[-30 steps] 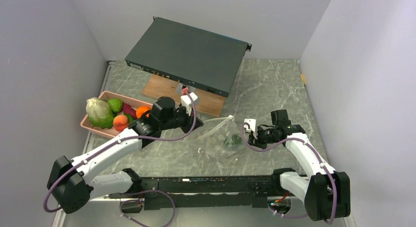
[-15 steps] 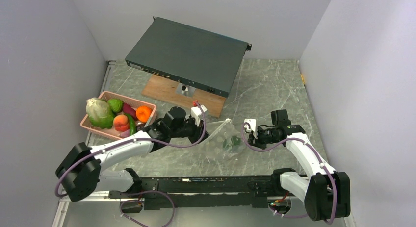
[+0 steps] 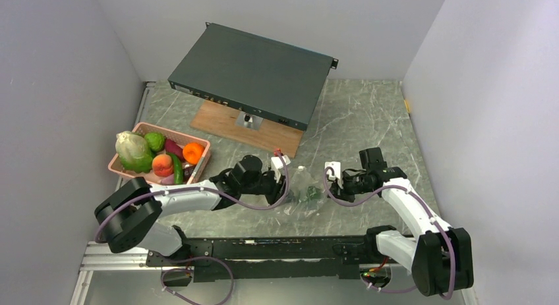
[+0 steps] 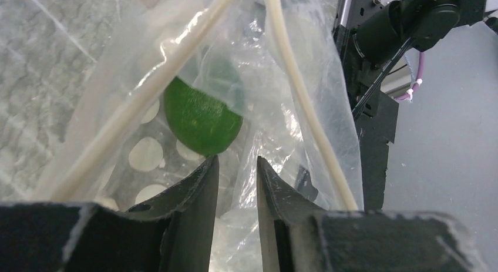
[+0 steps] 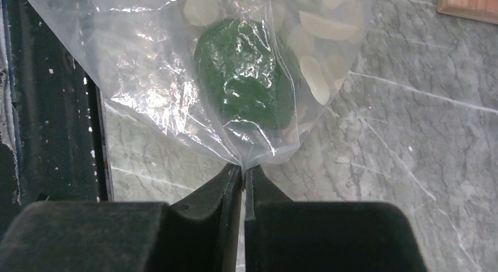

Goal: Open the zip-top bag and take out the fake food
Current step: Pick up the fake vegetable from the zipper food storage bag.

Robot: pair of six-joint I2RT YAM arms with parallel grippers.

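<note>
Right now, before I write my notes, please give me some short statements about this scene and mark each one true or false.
1. The right pincer is shut on an edge of the clear zip-top plastic bag. True.
2. That bag is empty. False: a dark green fake food piece lies inside it.
3. The pink mesh basket holds several fake fruits and vegetables. True.
4. The dark flat metal box lies inside the basket. False: it sits over a wooden board, apart from the basket.
5. The left pincer is fully closed. False: a small gap shows between its jaws, at the bag's mouth.
</note>
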